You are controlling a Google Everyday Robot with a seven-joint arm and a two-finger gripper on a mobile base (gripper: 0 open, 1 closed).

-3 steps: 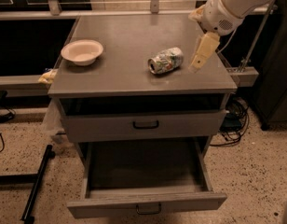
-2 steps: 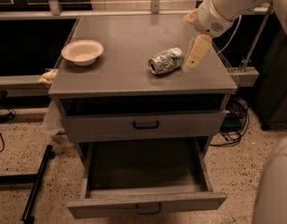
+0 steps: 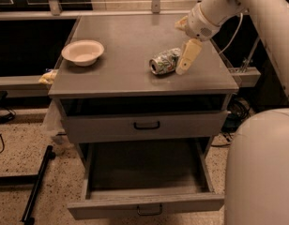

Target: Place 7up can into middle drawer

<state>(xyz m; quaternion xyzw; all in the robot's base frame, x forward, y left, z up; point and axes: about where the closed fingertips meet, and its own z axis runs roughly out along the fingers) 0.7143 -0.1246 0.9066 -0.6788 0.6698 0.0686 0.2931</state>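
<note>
The 7up can (image 3: 164, 61) lay on its side on the cabinet top (image 3: 130, 32), right of centre, set back from the front edge and well apart from the bowl (image 3: 82, 52) at the left. The middle drawer (image 3: 147, 205) stood pulled out at the bottom of the frame, its front well past the cabinet's edge. The gripper (image 3: 187, 57) hung just beside the can's right end; it was fully open. It had come leftward, nearer the can, which had not moved.
</note>
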